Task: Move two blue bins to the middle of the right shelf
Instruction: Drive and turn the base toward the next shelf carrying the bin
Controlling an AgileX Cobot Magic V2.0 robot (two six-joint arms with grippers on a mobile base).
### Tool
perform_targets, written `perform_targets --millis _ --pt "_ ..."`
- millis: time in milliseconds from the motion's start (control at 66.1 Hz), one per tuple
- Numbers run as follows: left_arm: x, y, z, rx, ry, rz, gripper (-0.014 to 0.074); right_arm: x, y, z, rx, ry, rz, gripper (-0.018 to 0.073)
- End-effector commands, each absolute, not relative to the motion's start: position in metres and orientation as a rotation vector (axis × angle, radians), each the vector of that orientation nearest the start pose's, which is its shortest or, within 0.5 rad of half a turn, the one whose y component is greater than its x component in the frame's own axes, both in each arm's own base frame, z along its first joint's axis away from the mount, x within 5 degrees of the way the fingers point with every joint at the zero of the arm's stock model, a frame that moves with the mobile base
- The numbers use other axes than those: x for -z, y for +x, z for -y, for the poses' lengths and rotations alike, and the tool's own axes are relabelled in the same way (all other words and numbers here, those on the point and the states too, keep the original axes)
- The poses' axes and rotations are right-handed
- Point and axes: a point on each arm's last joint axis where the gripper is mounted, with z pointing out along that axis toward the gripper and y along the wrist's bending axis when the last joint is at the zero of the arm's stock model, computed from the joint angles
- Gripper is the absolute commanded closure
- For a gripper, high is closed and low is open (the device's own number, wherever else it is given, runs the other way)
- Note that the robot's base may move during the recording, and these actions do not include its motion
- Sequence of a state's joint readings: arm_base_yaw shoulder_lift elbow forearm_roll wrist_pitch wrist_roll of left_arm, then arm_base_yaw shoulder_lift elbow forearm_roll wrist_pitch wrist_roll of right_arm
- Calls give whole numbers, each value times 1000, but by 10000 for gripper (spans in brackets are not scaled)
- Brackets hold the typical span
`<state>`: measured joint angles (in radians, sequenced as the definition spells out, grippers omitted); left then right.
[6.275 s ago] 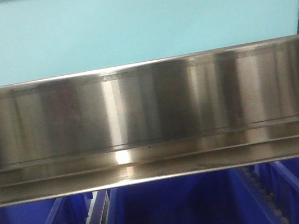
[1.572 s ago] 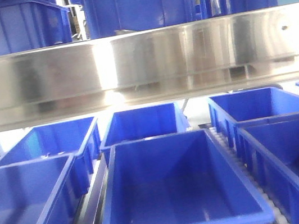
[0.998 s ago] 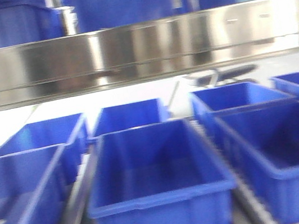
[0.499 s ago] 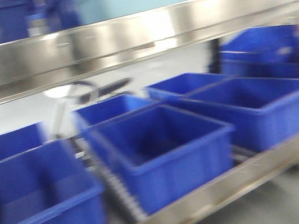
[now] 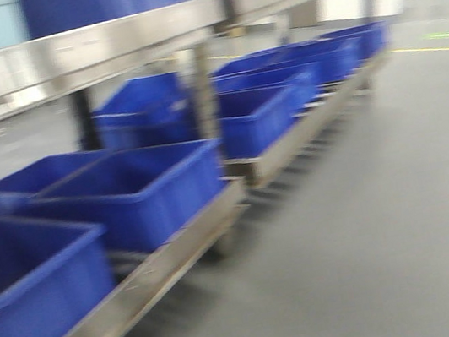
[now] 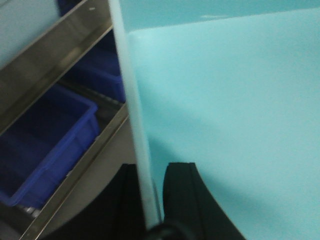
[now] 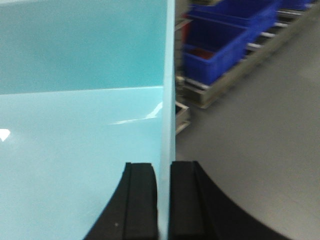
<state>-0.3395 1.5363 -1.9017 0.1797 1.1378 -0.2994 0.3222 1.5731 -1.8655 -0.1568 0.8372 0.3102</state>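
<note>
Left gripper (image 6: 149,197): jaws clamped across the thin side wall of the pale aqua bin (image 6: 230,120).
Right gripper (image 7: 163,200): jaws clamped on another of its walls.
Bin position: carried beside the steel rack (image 6: 55,65), not on it.
Handling: probably light, stiff and slick, so pinch both walls evenly.

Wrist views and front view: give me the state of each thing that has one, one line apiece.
left gripper: shut on the pale blue bin, at its wall.
right gripper: shut on the pale blue bin's wall.
pale blue bin: clamped at its rim, inside bare where shown.
royal-blue bins: resting on the lower rack, open-topped, near ones empty.
</note>
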Motion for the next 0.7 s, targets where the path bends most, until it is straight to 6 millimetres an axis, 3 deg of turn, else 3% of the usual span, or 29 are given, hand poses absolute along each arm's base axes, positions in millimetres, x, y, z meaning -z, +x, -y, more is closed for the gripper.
perform_targets --millis 0,680 --pt "-490 296 95 181 69 -2186 707 -488 331 -100 -227 -56 -1953 725" --pt "-490 296 94 180 67 -2186 707 -488 331 -100 -227 -56 -1953 725"
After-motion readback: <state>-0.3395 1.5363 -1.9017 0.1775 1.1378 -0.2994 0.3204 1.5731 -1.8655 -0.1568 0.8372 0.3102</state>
